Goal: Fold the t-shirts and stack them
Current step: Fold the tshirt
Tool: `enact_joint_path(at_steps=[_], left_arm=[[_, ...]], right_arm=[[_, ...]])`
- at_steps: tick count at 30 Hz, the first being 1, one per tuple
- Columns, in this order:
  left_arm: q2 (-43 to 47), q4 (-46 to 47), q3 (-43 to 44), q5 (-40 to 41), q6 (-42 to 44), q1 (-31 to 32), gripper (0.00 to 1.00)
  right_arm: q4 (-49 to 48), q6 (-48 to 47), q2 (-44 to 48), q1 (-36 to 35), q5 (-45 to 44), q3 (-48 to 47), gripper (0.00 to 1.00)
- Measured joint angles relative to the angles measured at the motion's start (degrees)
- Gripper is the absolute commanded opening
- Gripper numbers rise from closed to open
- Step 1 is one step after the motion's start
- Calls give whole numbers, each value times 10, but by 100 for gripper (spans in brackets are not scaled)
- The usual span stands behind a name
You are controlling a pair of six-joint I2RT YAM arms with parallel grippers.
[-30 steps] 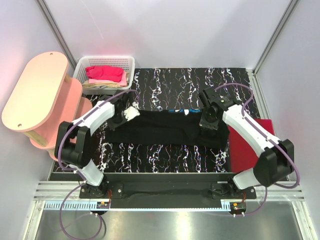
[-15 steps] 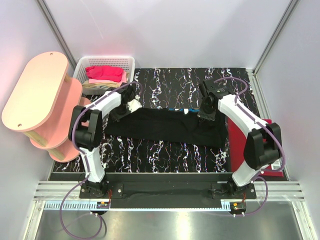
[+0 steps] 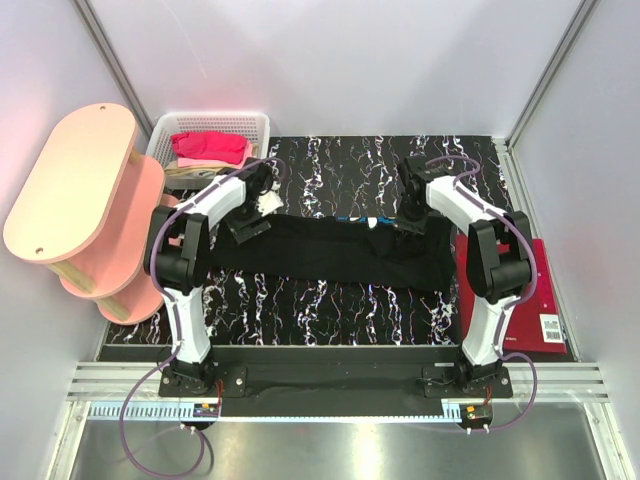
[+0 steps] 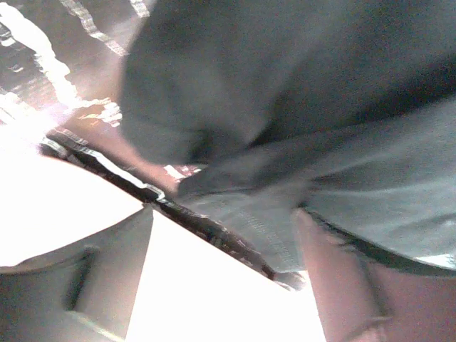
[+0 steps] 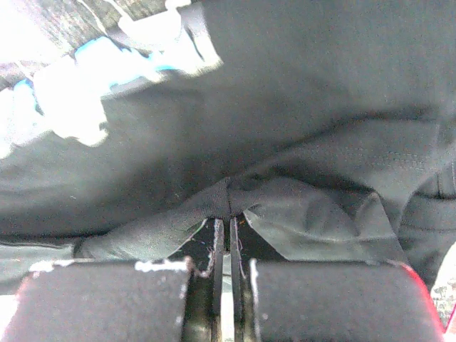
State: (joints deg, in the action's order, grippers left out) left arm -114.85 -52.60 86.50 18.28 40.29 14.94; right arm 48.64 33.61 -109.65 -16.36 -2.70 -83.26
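Top external view: the black t-shirt [image 3: 330, 255] is lying as a long band on the surface [image 3: 340, 165], running from the left tool [image 3: 256, 216] across to the right tool [image 3: 412, 218], with each tool sitting at one far corner of the band.
Left tool: its fingers [image 4: 78, 285] are standing spread. In the left wrist view a hemmed edge of the black cloth is lying loose in the gap just ahead of them, and nothing is being pinched.
Right tool: its fingers are pressing together and pinching a small fold of the black t-shirt, which is showing right at the tips in the right wrist view. The rest of the cloth is bunching up ahead of the tool.
Daisy print [image 5: 107, 64]: it is showing white and blue, ahead and to the left of the right tool in its wrist view.
Dark red board: it is lying flat behind and to the outer side of the right tool, at the right edge of the surface, with the right arm crossing over part of it.
Pink t-shirt [image 3: 210, 147]: it is resting in the white mesh basket [image 3: 215, 120], ahead and to the outer side of the left tool.
Shelf unit [image 3: 70, 180]: it is standing to the outer side of the left tool, beside the basket.
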Motion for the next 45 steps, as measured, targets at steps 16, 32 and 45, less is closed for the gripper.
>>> enact_joint_path(at_steps=[16, 32, 45], left_arm=[[197, 3, -88, -6, -49, 69, 96], [9, 13, -33, -50, -85, 62, 96], [27, 56, -86, -50, -89, 57, 95]], right_arm=[[59, -51, -113, 14, -53, -252, 92], [-26, -29, 100, 14, 70, 78, 57], [-60, -27, -29, 14, 95, 13, 52]])
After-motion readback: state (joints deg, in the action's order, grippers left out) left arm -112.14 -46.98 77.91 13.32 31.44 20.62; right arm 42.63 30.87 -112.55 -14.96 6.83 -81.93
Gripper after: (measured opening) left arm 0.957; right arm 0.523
